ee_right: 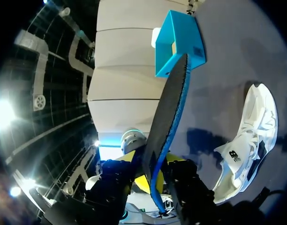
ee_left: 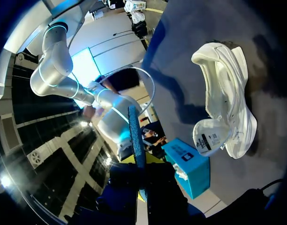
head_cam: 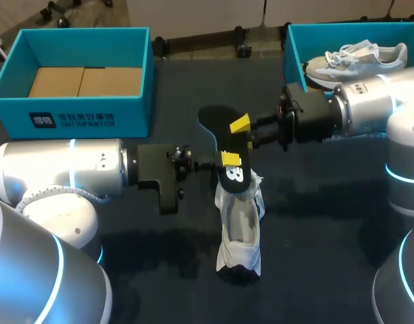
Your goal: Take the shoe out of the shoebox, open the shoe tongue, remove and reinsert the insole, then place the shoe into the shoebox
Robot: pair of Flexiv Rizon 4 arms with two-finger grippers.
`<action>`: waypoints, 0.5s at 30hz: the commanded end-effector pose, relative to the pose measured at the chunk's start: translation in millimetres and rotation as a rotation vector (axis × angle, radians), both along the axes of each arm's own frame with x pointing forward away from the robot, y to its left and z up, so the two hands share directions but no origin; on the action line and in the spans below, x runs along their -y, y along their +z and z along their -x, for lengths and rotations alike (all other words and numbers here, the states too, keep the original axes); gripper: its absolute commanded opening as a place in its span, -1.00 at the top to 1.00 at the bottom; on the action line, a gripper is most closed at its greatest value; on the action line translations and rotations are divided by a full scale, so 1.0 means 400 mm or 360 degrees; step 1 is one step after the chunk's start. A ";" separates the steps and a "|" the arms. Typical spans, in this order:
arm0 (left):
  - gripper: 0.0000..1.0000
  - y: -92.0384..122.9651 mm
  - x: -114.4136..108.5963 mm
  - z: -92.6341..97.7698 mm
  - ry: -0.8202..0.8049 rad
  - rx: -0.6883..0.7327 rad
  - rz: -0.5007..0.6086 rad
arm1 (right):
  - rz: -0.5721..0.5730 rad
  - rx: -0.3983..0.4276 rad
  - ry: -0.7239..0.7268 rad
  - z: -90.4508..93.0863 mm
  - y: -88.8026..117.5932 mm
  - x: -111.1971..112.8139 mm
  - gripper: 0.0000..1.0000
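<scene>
A black insole (head_cam: pixel 223 142) with a blue underside hangs above the table's middle, gripped from both sides. My left gripper (head_cam: pixel 228 159) is shut on its lower part; in the left wrist view the insole (ee_left: pixel 136 140) stands edge-on out of the gripper (ee_left: pixel 139 180). My right gripper (head_cam: pixel 240 125) pinches its upper part, and in the right wrist view the insole (ee_right: pixel 167 117) rises from between the yellow-tipped fingers of the gripper (ee_right: pixel 155 176). The white shoe (head_cam: pixel 239 233) lies on the table below the insole, tongue pulled open, also seen as the shoe (ee_left: pixel 227 108) and the shoe (ee_right: pixel 248 136).
A teal shoebox (head_cam: pixel 78 108) holding brown cardboard stands at the back left. A second teal shoebox (head_cam: pixel 294 54) at the back right holds another pale shoe (head_cam: pixel 358 57). The tabletop is dark.
</scene>
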State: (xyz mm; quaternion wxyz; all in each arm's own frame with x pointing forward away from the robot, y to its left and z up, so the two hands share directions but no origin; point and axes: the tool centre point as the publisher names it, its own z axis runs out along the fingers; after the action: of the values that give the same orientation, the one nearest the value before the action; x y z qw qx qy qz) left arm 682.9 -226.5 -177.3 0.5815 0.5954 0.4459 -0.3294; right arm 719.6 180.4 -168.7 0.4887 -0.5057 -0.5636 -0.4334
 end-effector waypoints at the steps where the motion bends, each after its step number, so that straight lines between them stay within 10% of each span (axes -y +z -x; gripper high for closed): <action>1: 1.00 -0.003 0.002 0.003 0.0006 0.0005 0.0004 | 0.0002 -0.0002 0.0000 0.005 -0.004 -0.008 0.34; 15: 1.00 -0.003 0.002 0.003 0.0006 0.0005 0.0004 | -0.0012 0.0026 0.0006 0.010 0.031 -0.016 0.55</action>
State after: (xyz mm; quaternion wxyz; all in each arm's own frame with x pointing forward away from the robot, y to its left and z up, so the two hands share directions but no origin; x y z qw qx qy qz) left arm 683.0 -226.5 -177.2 0.5816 0.5953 0.4459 -0.3294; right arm 717.8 186.9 -160.1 0.4896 -0.4972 -0.5664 -0.4384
